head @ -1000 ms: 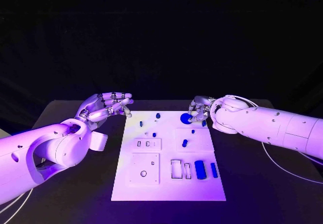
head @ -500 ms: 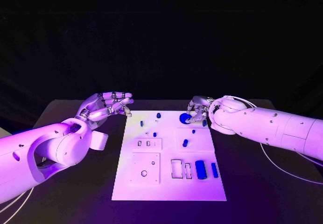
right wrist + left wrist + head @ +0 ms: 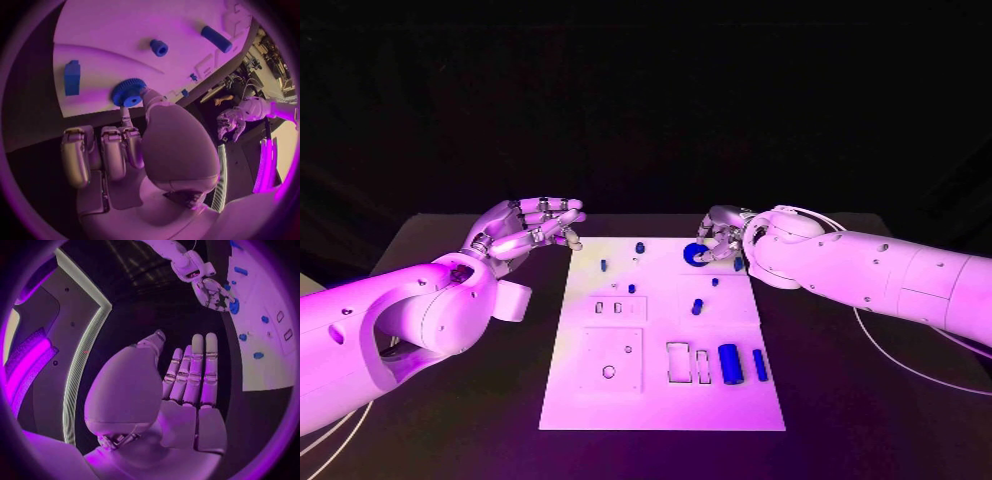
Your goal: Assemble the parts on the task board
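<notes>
We see the right hand (image 3: 727,240) pinching the blue gear (image 3: 697,254) at the far edge of the white board (image 3: 661,400). The left hand (image 3: 524,229) holds nothing beside the board's far left corner, fingers loosely apart.

1. The head view looks down from above and behind the arms onto the black table (image 3: 473,420), taking in the whole white board (image 3: 661,340) from a middle distance; the board's far edge points to 12 o'clock.
2. The left wrist view sits close behind the left hand (image 3: 187,385), facing along its palm across the table toward the board (image 3: 262,340) and the right hand (image 3: 212,290) beyond.
3. The right wrist view sits close behind the right hand (image 3: 125,150), facing the board's (image 3: 125,30) far end at near range, with the left hand (image 3: 234,120) far off.
4. All three views share the board's far end and its blue gear (image 3: 697,254) (image 3: 234,306) (image 3: 129,92).
</notes>
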`<state>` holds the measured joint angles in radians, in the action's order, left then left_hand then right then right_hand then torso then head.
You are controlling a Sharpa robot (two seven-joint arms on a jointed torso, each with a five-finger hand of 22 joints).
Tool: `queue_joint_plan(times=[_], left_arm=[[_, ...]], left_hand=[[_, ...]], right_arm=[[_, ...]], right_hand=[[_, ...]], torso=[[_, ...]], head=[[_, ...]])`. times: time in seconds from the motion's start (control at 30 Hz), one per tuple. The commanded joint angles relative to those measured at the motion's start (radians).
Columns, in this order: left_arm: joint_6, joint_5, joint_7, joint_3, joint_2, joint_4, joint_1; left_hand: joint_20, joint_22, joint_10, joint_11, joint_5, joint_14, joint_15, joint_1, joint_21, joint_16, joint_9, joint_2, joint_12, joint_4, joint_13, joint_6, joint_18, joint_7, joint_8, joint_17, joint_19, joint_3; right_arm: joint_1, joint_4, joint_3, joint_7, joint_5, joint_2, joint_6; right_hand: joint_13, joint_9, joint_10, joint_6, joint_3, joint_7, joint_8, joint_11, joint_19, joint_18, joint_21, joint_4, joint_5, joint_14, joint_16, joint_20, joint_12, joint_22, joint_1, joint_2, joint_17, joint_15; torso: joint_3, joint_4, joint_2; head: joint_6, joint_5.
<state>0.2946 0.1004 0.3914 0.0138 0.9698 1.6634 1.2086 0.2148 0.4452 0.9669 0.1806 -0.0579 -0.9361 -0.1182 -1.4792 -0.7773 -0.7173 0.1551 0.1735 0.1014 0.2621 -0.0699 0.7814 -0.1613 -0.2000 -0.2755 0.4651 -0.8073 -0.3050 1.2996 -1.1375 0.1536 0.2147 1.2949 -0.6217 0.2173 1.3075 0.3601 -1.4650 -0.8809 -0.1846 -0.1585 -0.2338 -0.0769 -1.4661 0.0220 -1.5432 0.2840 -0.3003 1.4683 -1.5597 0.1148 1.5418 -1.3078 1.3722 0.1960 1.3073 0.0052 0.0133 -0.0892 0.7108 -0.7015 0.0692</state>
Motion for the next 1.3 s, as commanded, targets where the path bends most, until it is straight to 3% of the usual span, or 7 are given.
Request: queue_joint_plan(times=[0.03,0.33,0.43,0.57,0.9,1.13,1.3], left_arm=[[-0.016,-0.003,0.004,-0.001,-0.002,0.0,0.001],[-0.017,-0.003,0.002,-0.001,-0.002,-0.001,0.001],[-0.017,-0.003,0.002,-0.001,-0.001,-0.001,0.001],[-0.017,-0.003,0.001,-0.001,0.0,-0.001,0.001],[-0.016,-0.006,0.002,-0.001,0.001,-0.001,0.001],[-0.015,-0.006,0.002,-0.001,0.001,-0.001,0.001],[-0.016,-0.006,0.002,-0.001,0.0,0.001,0.001]], left_hand=[[0.0,0.001,0.001,0.002,0.004,0.007,0.001,0.002,-0.003,-0.004,0.0,-0.008,-0.003,0.006,-0.001,-0.003,-0.019,-0.043,-0.001,0.002,0.005,0.002],[0.0,0.002,0.001,0.002,0.004,0.008,0.001,0.002,-0.004,-0.004,0.0,-0.009,-0.003,0.006,-0.001,-0.003,-0.019,-0.043,-0.001,0.002,0.006,0.002],[0.0,0.002,0.001,0.002,0.004,0.008,0.001,0.002,-0.005,-0.005,0.0,-0.01,-0.003,0.006,-0.001,-0.003,-0.019,-0.043,-0.001,0.002,0.007,0.002],[0.0,0.002,0.001,0.002,0.004,0.008,0.001,0.002,-0.005,-0.005,0.0,-0.01,-0.003,0.006,-0.001,-0.003,-0.019,-0.043,-0.001,0.002,0.007,0.002],[0.0,0.003,0.001,0.002,0.005,0.008,0.001,0.001,-0.006,-0.005,0.0,-0.012,-0.003,0.006,-0.001,-0.003,-0.019,-0.043,-0.001,0.002,0.008,0.001],[0.0,0.003,0.001,0.002,0.005,0.008,0.001,0.001,-0.007,-0.006,0.0,-0.013,-0.003,0.006,-0.001,-0.003,-0.019,-0.043,-0.001,0.001,0.008,0.001],[0.0,0.003,0.001,0.002,0.005,0.008,0.001,0.001,-0.007,-0.006,0.0,-0.013,-0.003,0.006,-0.001,-0.003,-0.019,-0.043,-0.001,0.001,0.008,0.001]], right_arm=[[-0.001,0.003,0.001,0.011,0.018,0.003,-0.004],[-0.003,0.005,0.001,0.031,0.049,0.013,-0.007],[-0.004,0.004,0.001,0.035,0.069,0.014,-0.004],[-0.005,0.0,0.001,0.034,0.097,0.013,0.015],[-0.009,-0.088,0.0,0.011,0.222,-0.004,0.193],[-0.008,-0.165,0.0,0.011,0.275,0.003,0.287],[-0.008,-0.189,0.0,0.017,0.296,0.031,0.316]], right_hand=[[0.232,0.001,-0.078,-0.01,-0.011,0.0,-0.006,0.0,-0.086,-0.014,-0.005,-0.002,-0.003,0.095,-0.003,0.0,0.001,-0.239,0.006,-0.012,0.229,0.002],[0.236,0.003,-0.081,-0.029,-0.023,0.007,-0.013,0.006,-0.089,-0.016,-0.009,0.0,-0.005,0.095,-0.003,-0.004,0.004,-0.243,0.0,-0.019,0.231,-0.003],[0.239,0.001,-0.084,-0.048,-0.087,0.013,-0.015,0.013,-0.092,-0.017,-0.012,-0.024,0.015,0.095,-0.003,-0.011,0.007,-0.247,0.05,-0.033,0.232,-0.01],[0.241,-0.001,-0.087,-0.07,-0.14,0.019,-0.018,0.018,-0.095,-0.018,-0.016,-0.039,0.017,0.095,-0.003,-0.016,0.009,-0.251,0.062,-0.022,0.232,-0.015],[0.247,0.002,-0.092,-0.098,-0.179,0.029,-0.031,0.027,-0.105,-0.022,-0.028,-0.045,0.02,0.096,-0.004,-0.023,0.014,-0.263,0.039,0.005,0.234,-0.022],[0.248,0.002,-0.093,-0.098,-0.182,0.029,-0.03,0.027,-0.105,-0.022,-0.028,-0.046,0.02,0.096,-0.004,-0.023,0.015,-0.263,0.036,0.01,0.235,-0.023],[0.252,0.001,-0.096,-0.097,-0.19,0.03,-0.029,0.028,-0.105,-0.022,-0.028,-0.05,0.019,0.097,-0.005,-0.024,0.018,-0.263,0.037,0.013,0.238,-0.024]], torso=[[-0.0001,0.0005,0.0],[-0.0002,0.0004,0.0],[0.0001,0.0021,-0.001],[0.0007,0.0028,-0.001],[0.0,-0.001,-0.001],[0.0002,0.0012,0.001],[0.0011,0.0015,0.002]], head=[[-0.002,0.001],[-0.001,-0.001],[-0.003,-0.002],[-0.004,-0.001],[-0.003,0.0],[-0.002,-0.003],[-0.002,-0.003]])
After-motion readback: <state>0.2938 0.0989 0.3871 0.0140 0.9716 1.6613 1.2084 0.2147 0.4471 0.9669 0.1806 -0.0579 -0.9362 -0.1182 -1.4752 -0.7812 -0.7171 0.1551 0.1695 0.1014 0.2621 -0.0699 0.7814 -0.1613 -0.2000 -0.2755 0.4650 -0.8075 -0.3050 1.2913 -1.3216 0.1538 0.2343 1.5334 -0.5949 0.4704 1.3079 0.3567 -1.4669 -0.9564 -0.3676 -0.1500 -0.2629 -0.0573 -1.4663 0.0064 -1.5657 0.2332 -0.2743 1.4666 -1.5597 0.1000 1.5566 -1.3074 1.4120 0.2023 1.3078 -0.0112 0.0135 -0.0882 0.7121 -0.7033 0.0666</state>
